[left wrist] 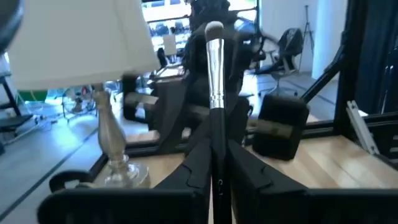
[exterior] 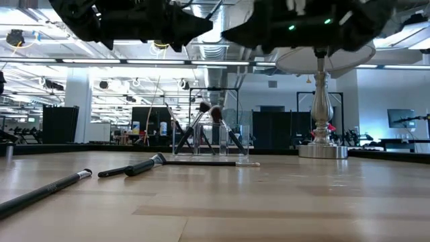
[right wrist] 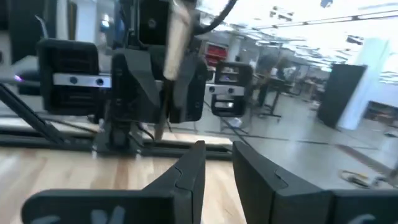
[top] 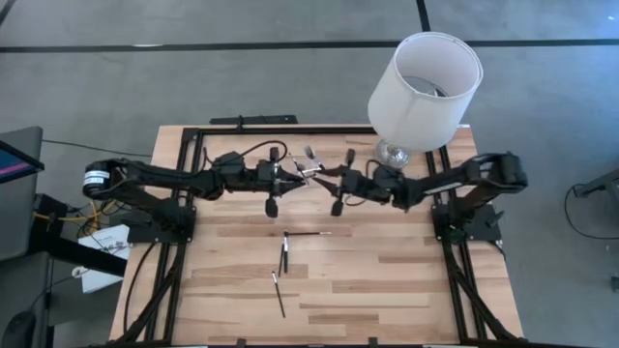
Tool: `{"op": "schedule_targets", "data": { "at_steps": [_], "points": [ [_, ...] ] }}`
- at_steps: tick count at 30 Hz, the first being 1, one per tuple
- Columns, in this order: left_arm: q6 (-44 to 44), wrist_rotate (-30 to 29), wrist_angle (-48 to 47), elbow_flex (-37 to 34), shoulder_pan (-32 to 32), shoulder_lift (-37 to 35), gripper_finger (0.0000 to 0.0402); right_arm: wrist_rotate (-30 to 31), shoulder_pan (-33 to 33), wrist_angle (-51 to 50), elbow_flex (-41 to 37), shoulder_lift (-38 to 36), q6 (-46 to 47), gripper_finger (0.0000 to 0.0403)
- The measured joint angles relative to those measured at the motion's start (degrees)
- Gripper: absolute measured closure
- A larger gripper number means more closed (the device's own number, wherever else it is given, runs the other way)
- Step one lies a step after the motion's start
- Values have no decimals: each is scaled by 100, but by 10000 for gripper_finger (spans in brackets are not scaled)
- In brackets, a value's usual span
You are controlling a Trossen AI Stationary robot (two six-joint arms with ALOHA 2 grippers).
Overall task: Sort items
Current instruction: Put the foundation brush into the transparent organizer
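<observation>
Left tool (left wrist: 217, 180) is pinched on a makeup brush (left wrist: 215, 74) that stands upright across its tips. Facing it close up, the right tool (right wrist: 217, 168) sits slightly parted, holding nothing. Three more brushes (top: 282, 259) lie loose on the bench (top: 387, 280) nearer the front.

three brushes (top: 282, 256) lay loose on the table (top: 406, 280), one lamp (top: 423, 89) stood at one o'clock, and one brush (left wrist: 215, 93) was held.
</observation>
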Motion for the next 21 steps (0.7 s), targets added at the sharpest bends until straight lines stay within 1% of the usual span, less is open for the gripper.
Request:
{"op": "schedule_targets", "data": {
  "at_steps": [1, 4, 6, 9, 11, 13, 17, 21],
  "points": [
    [-2, 2, 41, 0, -4, -7, 369, -179, -27, 88, 60, 84, 80, 329],
    [-12, 116, 44, 0, -37, -14, 379, -1085, -86, 212, 307, 208, 280, 329],
    [-13, 161, 27, -4, -48, -24, 379, -1461, -91, 83, 395, 215, 404, 329],
    [-51, 261, 4, 0, -42, -31, 372, -1429, -80, -202, 491, 128, 301, 329],
    [-53, 249, -10, 0, -57, -32, 364, -1406, -95, -173, 496, 81, 229, 329],
    [-47, 248, -5, 0, -72, -33, 365, -1531, -117, -163, 493, 35, 270, 329],
    [-44, 262, -13, 0, -74, -33, 380, -1951, -154, -131, 522, 10, 428, 329],
    [-41, 267, -11, 0, -74, -33, 374, -1990, -154, -121, 625, 30, 453, 323]
  ]
}}
